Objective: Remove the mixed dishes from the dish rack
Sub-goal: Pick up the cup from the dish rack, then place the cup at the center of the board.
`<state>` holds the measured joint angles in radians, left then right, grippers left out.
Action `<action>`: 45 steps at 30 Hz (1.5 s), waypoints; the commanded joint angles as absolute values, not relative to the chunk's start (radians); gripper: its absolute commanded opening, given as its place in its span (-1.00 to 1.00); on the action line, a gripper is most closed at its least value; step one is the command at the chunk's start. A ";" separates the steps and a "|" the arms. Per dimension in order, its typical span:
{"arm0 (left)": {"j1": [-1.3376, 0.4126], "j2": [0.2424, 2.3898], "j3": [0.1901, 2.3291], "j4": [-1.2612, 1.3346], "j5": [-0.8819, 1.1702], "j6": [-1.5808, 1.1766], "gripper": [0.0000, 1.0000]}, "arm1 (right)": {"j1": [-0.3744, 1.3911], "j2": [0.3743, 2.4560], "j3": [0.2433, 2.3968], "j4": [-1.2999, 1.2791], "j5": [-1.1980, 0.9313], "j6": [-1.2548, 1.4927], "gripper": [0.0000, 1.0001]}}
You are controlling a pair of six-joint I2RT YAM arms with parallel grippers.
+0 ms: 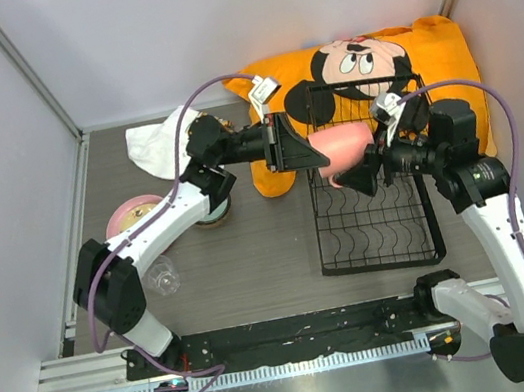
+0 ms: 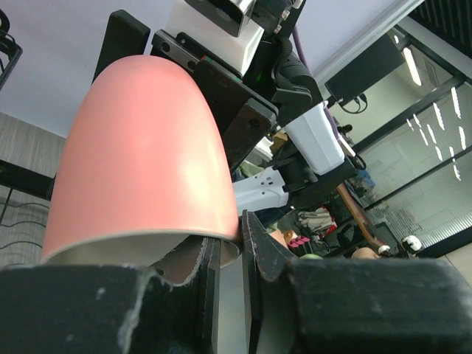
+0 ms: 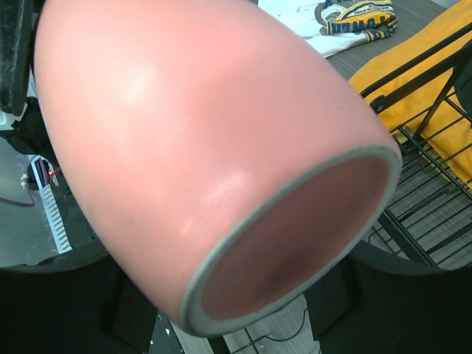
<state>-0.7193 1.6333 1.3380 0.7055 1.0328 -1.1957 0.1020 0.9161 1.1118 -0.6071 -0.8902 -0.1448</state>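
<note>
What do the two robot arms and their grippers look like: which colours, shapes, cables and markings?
The left arm and right arm have white link shells between black joints. A lilac cable loops along each. The left gripper and right gripper are matte black with wedge-shaped fingers, scuffed pale at the edges.

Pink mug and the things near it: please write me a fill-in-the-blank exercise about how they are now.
1. The left fingers pinch the mug by its ____.
2. The colour of the mug is ____.
3. The glass stands outside the rack, beside the ____ arm.
Missing words: rim; pink; left.
</note>
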 commanded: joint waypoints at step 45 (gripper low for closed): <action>-0.525 1.256 1.292 -0.997 0.494 0.281 -1.00 | 0.117 0.844 1.098 -0.696 -0.710 -0.265 0.86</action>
<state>-0.5278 1.2968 1.2926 -0.8707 0.6174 0.1051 0.1104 0.8467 1.0927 -0.7128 -0.7300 -0.2565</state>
